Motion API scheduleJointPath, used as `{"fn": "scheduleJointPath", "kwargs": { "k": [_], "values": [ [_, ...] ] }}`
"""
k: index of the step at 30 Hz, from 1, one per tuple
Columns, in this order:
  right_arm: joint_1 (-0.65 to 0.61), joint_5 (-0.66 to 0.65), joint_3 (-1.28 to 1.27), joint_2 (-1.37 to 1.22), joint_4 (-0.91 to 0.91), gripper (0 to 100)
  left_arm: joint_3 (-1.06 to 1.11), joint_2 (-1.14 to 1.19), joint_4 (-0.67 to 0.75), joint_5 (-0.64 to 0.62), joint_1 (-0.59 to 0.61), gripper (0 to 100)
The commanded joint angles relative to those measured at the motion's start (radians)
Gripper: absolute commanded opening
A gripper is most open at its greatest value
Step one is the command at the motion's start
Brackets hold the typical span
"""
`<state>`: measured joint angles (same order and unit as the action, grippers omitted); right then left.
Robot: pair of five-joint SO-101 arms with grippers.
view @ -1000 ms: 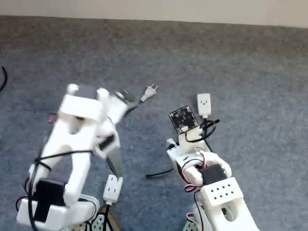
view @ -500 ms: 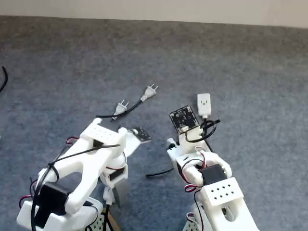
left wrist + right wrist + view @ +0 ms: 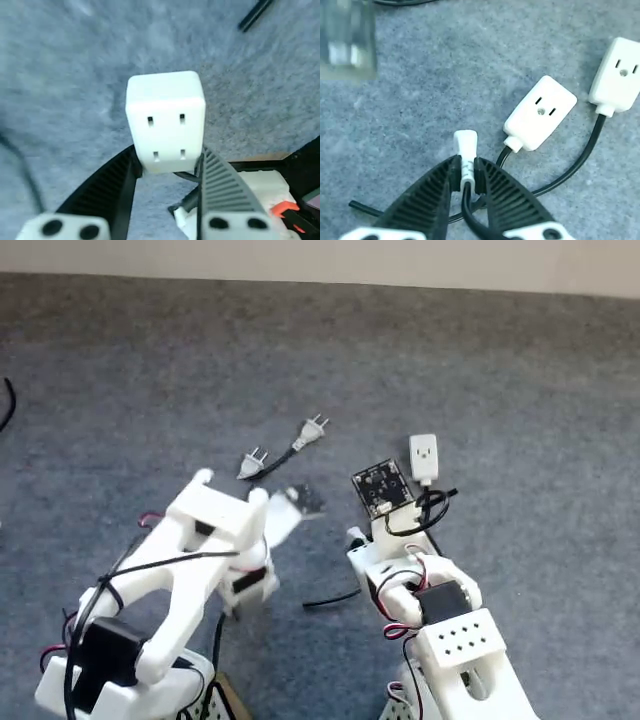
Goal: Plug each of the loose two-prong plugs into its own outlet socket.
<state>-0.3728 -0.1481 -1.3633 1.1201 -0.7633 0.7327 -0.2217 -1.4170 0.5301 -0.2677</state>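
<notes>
What looks like a white plug (image 3: 465, 150) is pinched between the fingers of the right gripper (image 3: 466, 167). Its black cord trails back between them, and it sits just short of a white outlet socket (image 3: 540, 112) lying on the grey carpet (image 3: 445, 75), with a second socket (image 3: 622, 75) just beyond. The left gripper (image 3: 167, 157) clamps a white socket block (image 3: 165, 117) by its sides, slots facing the wrist camera, while a near plug (image 3: 253, 462) and a far plug (image 3: 312, 430) lie loose on the carpet ahead of the left arm (image 3: 200, 560).
</notes>
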Motion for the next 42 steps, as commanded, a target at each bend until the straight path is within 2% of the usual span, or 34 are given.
{"fn": "scheduleJointPath", "kwargs": {
  "k": [1,6,11,13,15,19,27,31,35,39,42],
  "values": [
    [0.01,-0.008,0.01,0.013,0.018,0.4,-0.329,-0.022,-0.149,0.138,0.061,1],
    [0.01,-0.008,0.01,0.013,0.018,0.4,-0.716,0.136,-0.301,0.258,0.139,0],
    [0.01,-0.008,0.01,0.012,0.018,0.4,-1.173,0.397,-0.341,0.377,0.272,0],
    [0.01,-0.008,0.01,0.012,0.018,0.4,-1.248,0.484,-0.344,0.413,0.291,0],
    [0.01,-0.008,0.01,0.012,0.018,0.4,-1.222,0.545,-0.347,0.419,0.288,0],
    [0.01,-0.009,0.01,0.012,0.018,0.4,-1.027,0.582,-0.347,0.493,0.228,0],
    [0.01,-0.011,0.01,0.012,0.018,0.4,-0.716,0.414,-0.344,0.634,0.018,0],
    [0.01,-0.011,0.01,0.012,0.018,0.4,-0.573,0.387,-0.232,0.605,-0.077,0],
    [0.01,-0.011,0.01,0.012,0.018,0.4,-0.512,0.417,-0.092,0.519,-0.099,1],
    [0.01,-0.011,0.01,0.012,0.018,0.4,-0.57,0.452,-0.066,0.425,-0.076,13],
    [0.01,-0.012,0.01,0.012,0.018,0.4,-0.599,0.453,-0.066,0.413,-0.056,22]
  ]
}}
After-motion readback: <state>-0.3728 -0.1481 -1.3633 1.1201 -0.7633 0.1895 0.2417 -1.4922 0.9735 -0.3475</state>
